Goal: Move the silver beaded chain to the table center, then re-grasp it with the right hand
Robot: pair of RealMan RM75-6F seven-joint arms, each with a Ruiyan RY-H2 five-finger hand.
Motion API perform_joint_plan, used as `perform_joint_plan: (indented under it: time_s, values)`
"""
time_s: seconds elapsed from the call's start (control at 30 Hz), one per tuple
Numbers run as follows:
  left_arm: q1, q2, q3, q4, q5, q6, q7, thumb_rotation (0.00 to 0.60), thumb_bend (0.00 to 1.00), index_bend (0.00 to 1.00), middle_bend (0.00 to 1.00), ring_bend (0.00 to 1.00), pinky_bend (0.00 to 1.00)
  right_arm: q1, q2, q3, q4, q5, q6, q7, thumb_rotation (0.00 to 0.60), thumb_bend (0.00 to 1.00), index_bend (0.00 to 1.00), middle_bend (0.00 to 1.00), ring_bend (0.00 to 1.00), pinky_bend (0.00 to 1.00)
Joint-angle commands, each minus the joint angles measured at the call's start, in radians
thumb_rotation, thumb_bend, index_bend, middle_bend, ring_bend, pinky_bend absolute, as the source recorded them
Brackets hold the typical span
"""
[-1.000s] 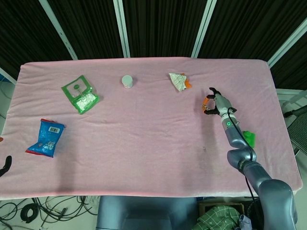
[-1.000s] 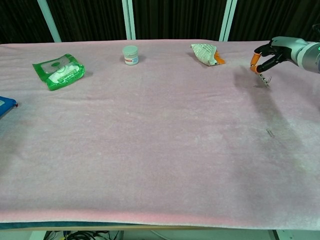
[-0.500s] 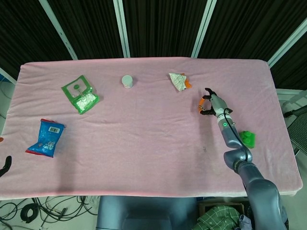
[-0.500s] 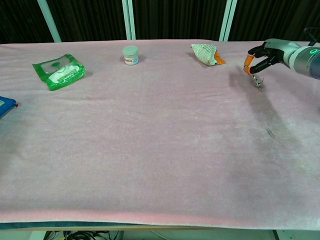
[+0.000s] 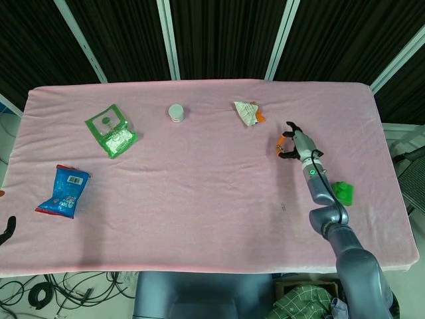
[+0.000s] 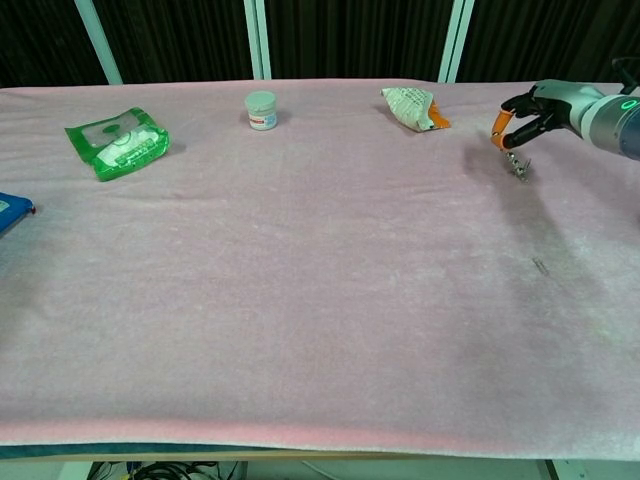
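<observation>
Pink cloth covers the counter, with dark curtains behind it, and all the action sits at about 3 o'clock from the middle of the surface. In the chest view the right hand hovers just above the cloth with its fingers curled together, and the silver beaded chain hangs from them as a short strand, its long axis slanting down to the right, its lower end at or just above the cloth; whether it touches cannot be told. In the head view the same right hand shows, with only a small silver bit of the chain to make out between the fingertips. The fingers are closed in a pinch on the chain's top end. The table center lies well away toward 9 o'clock from this hand, so the carry, as I judge it, must run leftward across bare cloth, passing at 6 o'clock of the white and orange packet. The left hand appears only as a dark tip at the far 9 o'clock edge of the head view, much farther off, and its state cannot be told. Compared with half a second ago, the right hand has drifted slightly back toward 3 o'clock and the chain with it; against a second ago it sits a little nearer the center.
</observation>
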State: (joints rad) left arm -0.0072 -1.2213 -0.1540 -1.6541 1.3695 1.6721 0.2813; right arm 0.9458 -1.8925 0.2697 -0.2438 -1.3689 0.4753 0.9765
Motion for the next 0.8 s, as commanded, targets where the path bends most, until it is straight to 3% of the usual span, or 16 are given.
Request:
perform_joint_plan:
  time_s: [0.03, 0.47, 0.8]
  values:
    - [0.000, 0.000, 0.000, 0.000, -0.001, -0.001, 0.000, 0.600, 0.30, 0.32, 0.05, 0.00, 0.00, -0.002, -0.004, -0.005, 0.006, 0.002, -0.004, 0.004, 0.600, 0.40, 0.67, 0.03, 0.04, 0.20]
    - [-0.003, -0.002, 0.000, 0.001, -0.001, -0.007, 0.004, 0.600, 0.30, 0.32, 0.05, 0.00, 0.00, -0.010, 0.009, -0.019, 0.007, 0.004, 0.017, 0.027, 0.600, 0.40, 0.67, 0.03, 0.04, 0.20]
    - [-0.004, 0.004, 0.005, 0.000, 0.008, -0.013, -0.007, 0.600, 0.30, 0.32, 0.05, 0.00, 0.00, -0.049, 0.069, -0.050, -0.095, -0.024, 0.115, 0.043, 0.600, 0.40, 0.67, 0.03, 0.04, 0.20]
